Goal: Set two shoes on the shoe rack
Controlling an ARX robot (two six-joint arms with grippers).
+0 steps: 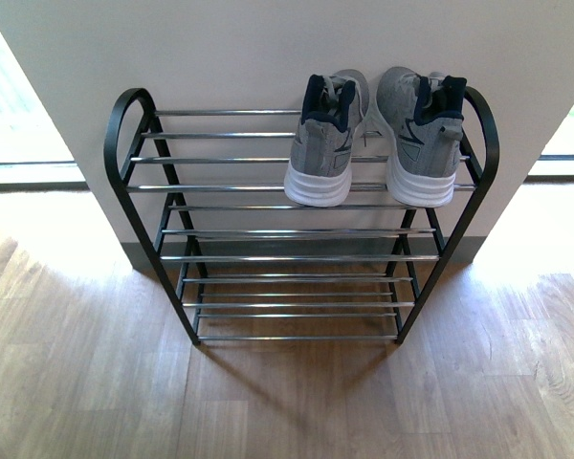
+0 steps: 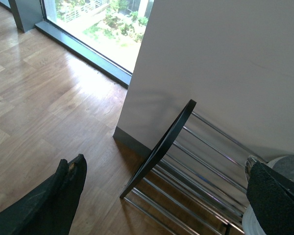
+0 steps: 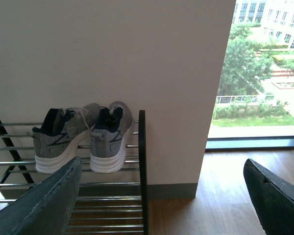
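Grey sneaker (image 1: 323, 153) and its twin (image 1: 421, 143) are sitting side by side on the shoe rack (image 1: 287, 232) top tier, 3 o'clock end, heels facing 6 o'clock. Left gripper (image 2: 164, 165) and right gripper (image 3: 161, 166) jaws are gaping wide, holding nothing.

The rack (image 3: 142, 161) has a black metal frame with smooth paint, and its rods (image 1: 230, 136) are shiny chrome. The shoes (image 1: 322, 153) are grey knit cloth with navy cloth collars and smooth white soles. The floor (image 1: 268, 402) is wood with a soft sheen. The wall (image 1: 268, 48) is matt and smooth. The tool fingers (image 3: 49, 200) look dark, matt and slightly rough.
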